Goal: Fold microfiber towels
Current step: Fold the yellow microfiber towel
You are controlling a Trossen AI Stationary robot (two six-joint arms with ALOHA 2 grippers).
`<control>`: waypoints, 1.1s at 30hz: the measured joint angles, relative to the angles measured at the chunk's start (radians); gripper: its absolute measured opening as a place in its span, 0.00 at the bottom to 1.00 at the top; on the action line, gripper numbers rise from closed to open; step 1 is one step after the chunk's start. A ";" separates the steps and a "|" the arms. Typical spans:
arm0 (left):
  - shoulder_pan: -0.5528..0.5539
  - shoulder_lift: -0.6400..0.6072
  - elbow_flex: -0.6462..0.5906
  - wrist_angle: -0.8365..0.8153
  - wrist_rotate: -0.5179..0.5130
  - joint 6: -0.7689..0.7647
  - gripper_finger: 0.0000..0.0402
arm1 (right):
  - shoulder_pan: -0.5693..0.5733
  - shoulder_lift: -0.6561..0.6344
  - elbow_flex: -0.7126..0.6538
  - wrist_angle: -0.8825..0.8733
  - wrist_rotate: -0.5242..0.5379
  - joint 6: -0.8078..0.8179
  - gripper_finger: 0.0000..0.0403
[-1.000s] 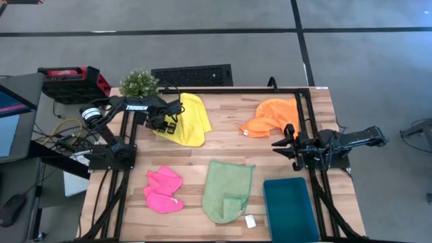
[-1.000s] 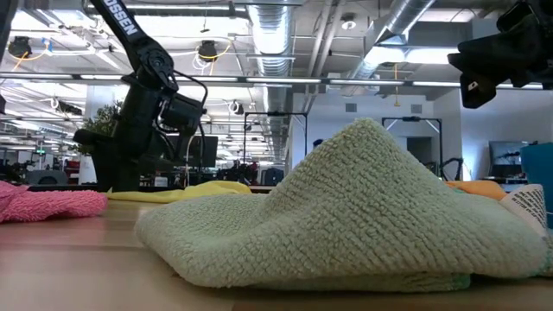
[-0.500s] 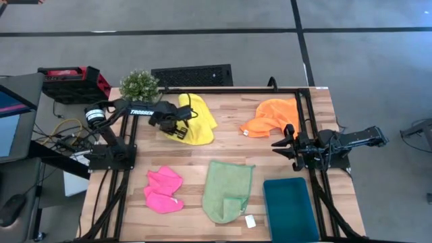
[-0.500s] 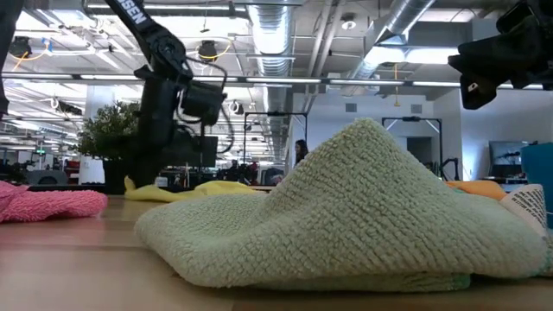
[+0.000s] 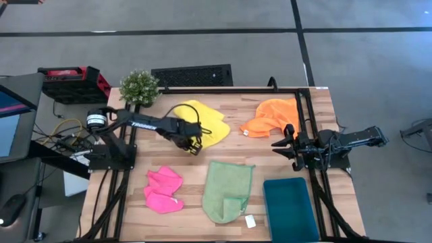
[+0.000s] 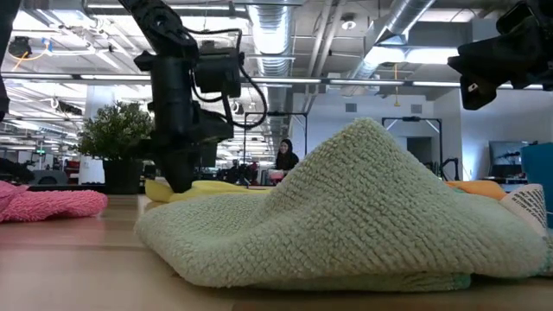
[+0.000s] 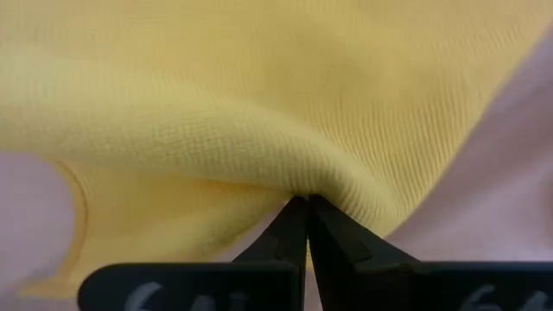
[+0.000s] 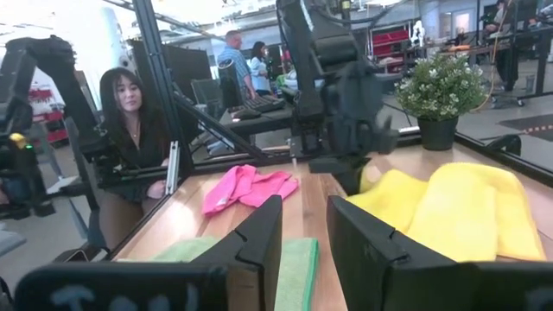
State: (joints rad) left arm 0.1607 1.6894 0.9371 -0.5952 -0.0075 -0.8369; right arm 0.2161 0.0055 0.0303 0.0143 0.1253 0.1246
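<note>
One thin pinch is all our left gripper [image 7: 304, 206] has, jaws closed on the yellow towel's [image 5: 202, 121] edge at the table's [image 5: 270, 145] back-left, so it may slip; right gripper [image 8: 304, 226] waits open.

Grey floor [image 5: 223, 47], potted plant [image 5: 140, 86], exposed ceiling ducts [image 6: 272, 34], seated person [image 8: 130, 130].

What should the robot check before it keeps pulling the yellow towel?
1. Left gripper pinching the yellow towel: ok, fingers shut on a fold.
2. Towel lying flat: not ok, it is bunched.
3. Bare table ahead of the pull: ok.
4. Green towel apart from the yellow one: ok.
5. Right gripper out of the way: ok, open, at the table's right edge.
</note>
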 joint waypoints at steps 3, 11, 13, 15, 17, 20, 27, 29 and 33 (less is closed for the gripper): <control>-0.049 0.000 0.000 0.023 0.008 -0.026 0.00 | 0.000 0.000 0.000 0.000 0.000 0.000 0.29; -0.092 0.000 0.000 0.040 0.008 0.049 0.01 | 0.000 0.000 0.000 -0.008 0.000 0.000 0.29; -0.092 0.000 0.000 0.050 0.008 0.069 0.03 | 0.000 0.000 0.000 -0.008 0.000 0.000 0.29; -0.092 -0.001 0.000 0.057 0.010 0.078 0.06 | 0.000 0.000 0.000 -0.008 0.000 0.000 0.29; -0.092 -0.001 0.001 0.055 0.011 0.064 0.09 | 0.000 0.000 0.000 -0.008 0.000 0.000 0.29; -0.092 -0.001 0.001 0.060 0.004 0.065 0.15 | 0.000 0.000 0.000 -0.008 0.000 0.000 0.29; -0.092 -0.001 0.004 0.090 0.048 0.194 0.19 | 0.000 0.000 0.000 -0.008 -0.001 -0.001 0.29; -0.095 -0.002 0.014 0.085 0.045 0.217 0.19 | 0.000 0.000 0.000 -0.008 -0.001 -0.001 0.29; -0.106 -0.002 0.076 0.011 0.018 0.261 0.19 | 0.000 0.000 0.000 -0.008 -0.001 -0.002 0.29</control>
State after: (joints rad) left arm 0.0546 1.6878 1.0135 -0.5839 0.0106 -0.5762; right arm 0.2161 0.0055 0.0303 0.0067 0.1246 0.1230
